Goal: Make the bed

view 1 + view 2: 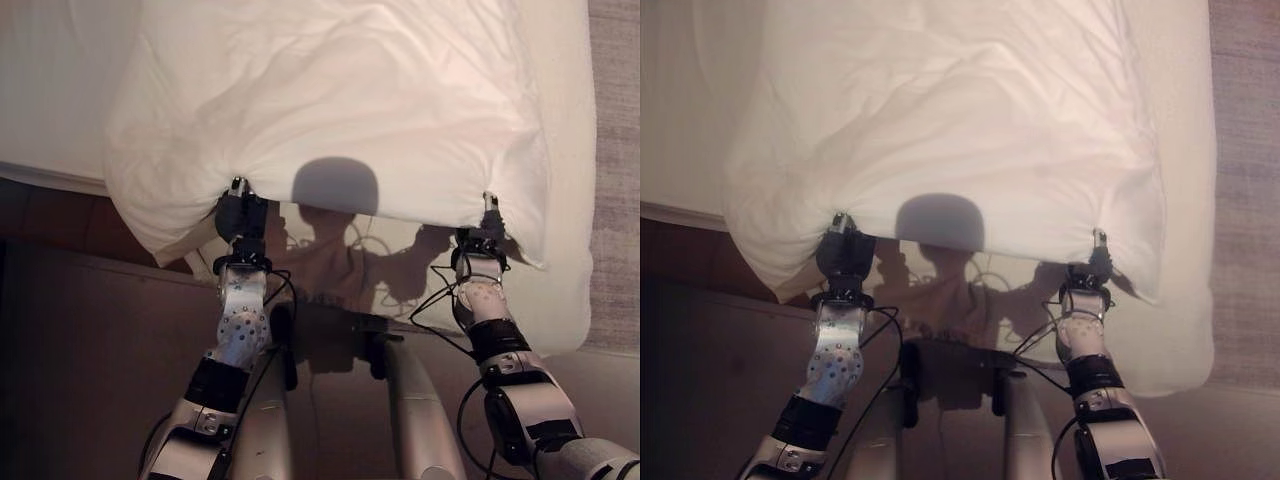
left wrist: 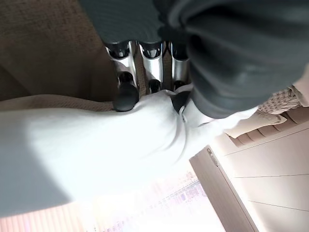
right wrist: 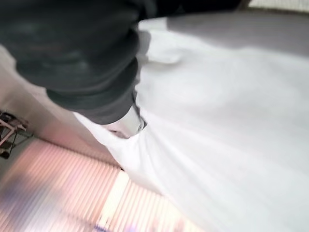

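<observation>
A white duvet hangs puffed up over the bed, lifted by its near edge. My left hand grips that edge towards its left corner. In the left wrist view its fingers curl onto the white cloth, which bunches under them. My right hand holds the same edge near the right corner, where the cloth gathers to a point. In the right wrist view the duvet runs in under the hand's dark cover. Between the two hands the edge sags slightly.
The mattress in its white sheet shows below and to the right of the duvet, with more bare sheet at the far left. Grey carpet runs along the right side. Dark brown floor lies at the left, by the bed's foot.
</observation>
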`<state>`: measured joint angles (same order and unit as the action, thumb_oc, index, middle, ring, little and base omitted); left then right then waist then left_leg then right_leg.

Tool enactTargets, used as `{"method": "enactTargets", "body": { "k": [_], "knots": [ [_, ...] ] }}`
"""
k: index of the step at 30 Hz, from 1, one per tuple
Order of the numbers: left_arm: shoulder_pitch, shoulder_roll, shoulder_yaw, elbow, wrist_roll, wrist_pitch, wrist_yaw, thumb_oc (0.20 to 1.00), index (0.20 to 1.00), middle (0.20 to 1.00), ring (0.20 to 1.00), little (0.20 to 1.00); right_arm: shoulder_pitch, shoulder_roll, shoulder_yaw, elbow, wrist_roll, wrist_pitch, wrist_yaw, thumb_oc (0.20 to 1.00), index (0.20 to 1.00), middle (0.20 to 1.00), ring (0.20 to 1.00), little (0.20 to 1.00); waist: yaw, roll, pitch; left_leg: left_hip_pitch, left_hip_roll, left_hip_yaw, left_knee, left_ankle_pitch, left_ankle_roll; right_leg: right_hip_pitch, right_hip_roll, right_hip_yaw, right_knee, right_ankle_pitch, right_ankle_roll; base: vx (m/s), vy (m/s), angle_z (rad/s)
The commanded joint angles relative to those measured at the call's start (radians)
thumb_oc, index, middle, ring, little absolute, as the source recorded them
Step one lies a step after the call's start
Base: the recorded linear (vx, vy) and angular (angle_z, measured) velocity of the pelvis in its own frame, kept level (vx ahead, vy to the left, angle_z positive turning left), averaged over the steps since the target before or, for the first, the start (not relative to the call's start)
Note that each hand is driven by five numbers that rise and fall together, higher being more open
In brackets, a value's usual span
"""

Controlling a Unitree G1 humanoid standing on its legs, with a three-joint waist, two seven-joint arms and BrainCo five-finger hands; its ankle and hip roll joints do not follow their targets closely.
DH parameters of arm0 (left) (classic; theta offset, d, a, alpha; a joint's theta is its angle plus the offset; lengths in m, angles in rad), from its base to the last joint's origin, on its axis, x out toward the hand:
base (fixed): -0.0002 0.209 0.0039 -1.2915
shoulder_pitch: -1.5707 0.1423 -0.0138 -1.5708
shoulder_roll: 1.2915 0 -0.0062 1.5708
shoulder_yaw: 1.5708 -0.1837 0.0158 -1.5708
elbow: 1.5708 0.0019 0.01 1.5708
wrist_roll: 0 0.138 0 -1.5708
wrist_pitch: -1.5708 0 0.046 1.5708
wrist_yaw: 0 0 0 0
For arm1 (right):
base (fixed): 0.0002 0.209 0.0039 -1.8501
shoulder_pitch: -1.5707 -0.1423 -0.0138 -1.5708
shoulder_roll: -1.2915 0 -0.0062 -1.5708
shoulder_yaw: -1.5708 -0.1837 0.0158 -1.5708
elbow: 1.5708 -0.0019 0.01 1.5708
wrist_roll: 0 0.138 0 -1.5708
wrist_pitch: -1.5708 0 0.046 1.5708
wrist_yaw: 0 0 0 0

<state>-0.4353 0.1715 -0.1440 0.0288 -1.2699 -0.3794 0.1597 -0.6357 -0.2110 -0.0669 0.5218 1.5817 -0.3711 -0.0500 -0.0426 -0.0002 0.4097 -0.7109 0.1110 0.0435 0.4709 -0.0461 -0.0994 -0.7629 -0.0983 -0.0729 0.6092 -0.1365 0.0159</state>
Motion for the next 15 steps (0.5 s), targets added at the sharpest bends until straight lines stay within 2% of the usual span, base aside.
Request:
{"method": "enactTargets", "body": {
  "k": [1,3,4,5,15],
  "knots": [
    [0.021,0.028,0.131,-0.077,0.029,-0.100,-0.051,0.294,0.294,0.294,0.294,0.294,0.078,-0.050,-0.063,-0.083,-0.031,-0.081,0.068,0.200,0.200,0.200,0.200,0.200,-0.014,0.017,-0.110,-0.037,-0.041,0.028,0.004,-0.019,0.053,-0.001,0.017,0.015,-0.125,0.074,0.084,0.00,0.000,0.00],
    [0.024,0.023,0.130,-0.074,0.023,-0.098,-0.056,0.492,0.492,0.492,0.492,0.492,0.084,-0.045,-0.065,-0.101,-0.030,-0.087,0.078,0.200,0.200,0.200,0.200,0.200,-0.016,0.017,-0.112,-0.038,-0.041,0.028,0.002,-0.017,0.052,-0.002,0.018,0.015,-0.125,0.074,0.084,0.00,0.000,0.00],
    [0.030,0.021,0.130,-0.069,0.018,-0.095,-0.064,0.846,0.846,0.846,0.846,0.846,0.093,-0.043,-0.066,-0.113,-0.031,-0.087,0.088,0.200,0.200,0.200,0.200,0.200,-0.017,0.016,-0.115,-0.039,-0.041,0.028,0.001,-0.016,0.052,-0.003,0.018,0.015,-0.125,0.075,0.084,0.00,0.000,0.00],
    [0.031,0.019,0.131,-0.062,0.015,-0.094,-0.067,1.000,1.000,1.000,1.000,1.000,0.096,-0.041,-0.068,-0.125,-0.027,-0.090,0.099,0.200,0.200,0.200,0.200,0.200,-0.019,0.016,-0.115,-0.039,-0.041,0.029,0.000,-0.016,0.051,-0.003,0.019,0.016,-0.125,0.075,0.084,0.00,0.000,0.00],
    [0.044,0.021,0.114,0.041,-0.061,-0.035,-0.146,1.000,1.000,1.000,1.000,1.000,0.173,-0.009,-0.015,-0.436,-0.062,-0.104,0.208,0.200,0.200,0.200,0.200,0.200,-0.045,0.009,-0.122,-0.032,-0.032,0.042,-0.001,-0.019,0.049,-0.007,0.027,0.031,-0.125,0.075,0.085,0.00,0.000,0.00]
  ]
}}
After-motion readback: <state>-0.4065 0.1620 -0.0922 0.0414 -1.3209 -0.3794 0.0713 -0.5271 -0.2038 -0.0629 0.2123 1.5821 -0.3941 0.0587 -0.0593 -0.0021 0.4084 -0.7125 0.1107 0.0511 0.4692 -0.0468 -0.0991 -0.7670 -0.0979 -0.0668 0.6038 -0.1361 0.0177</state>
